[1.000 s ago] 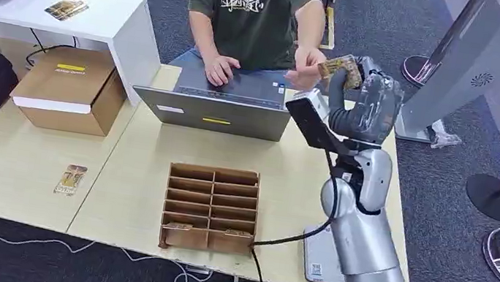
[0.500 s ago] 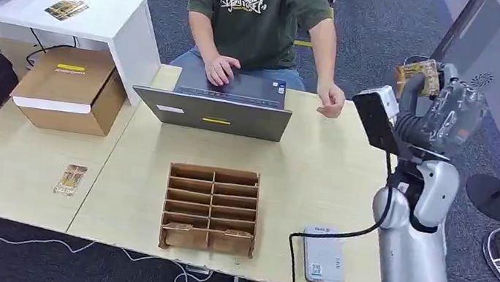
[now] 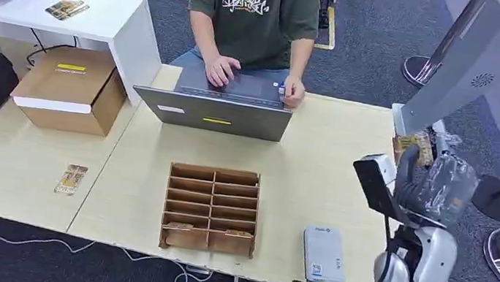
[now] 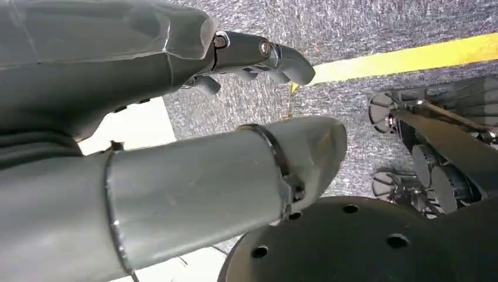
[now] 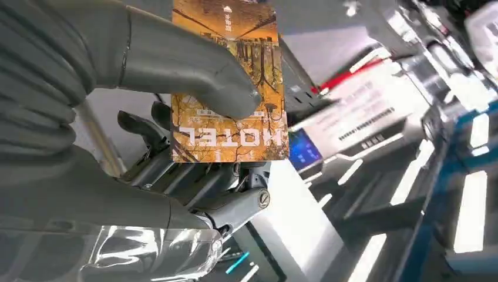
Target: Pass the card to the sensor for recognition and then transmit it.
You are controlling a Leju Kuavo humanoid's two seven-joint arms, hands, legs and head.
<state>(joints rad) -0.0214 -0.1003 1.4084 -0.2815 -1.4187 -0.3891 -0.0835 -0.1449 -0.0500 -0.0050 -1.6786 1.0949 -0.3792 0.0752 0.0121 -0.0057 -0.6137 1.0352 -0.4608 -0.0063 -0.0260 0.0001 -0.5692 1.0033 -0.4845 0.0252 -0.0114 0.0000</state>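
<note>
Here the right hand (image 3: 440, 184) is raised past the right edge of the pale wooden bench (image 3: 318, 158), pinching an orange-brown hotel key card (image 3: 411, 147) between its thick grey thumb and dark fingers (image 5: 194, 176). In the right wrist view the thumb presses on the card's printed face, where the word "HOTEL" reads upside down in white letters. The small grey card sensor box (image 3: 323, 254) lies flat on the bench near its front edge, well apart from the card. The left hand (image 4: 235, 88) hangs over grey carpet, holding nothing, fingers loosely apart. A person in a green printed shirt (image 3: 255, 5) has both hands at a grey laptop (image 3: 213, 110).
</note>
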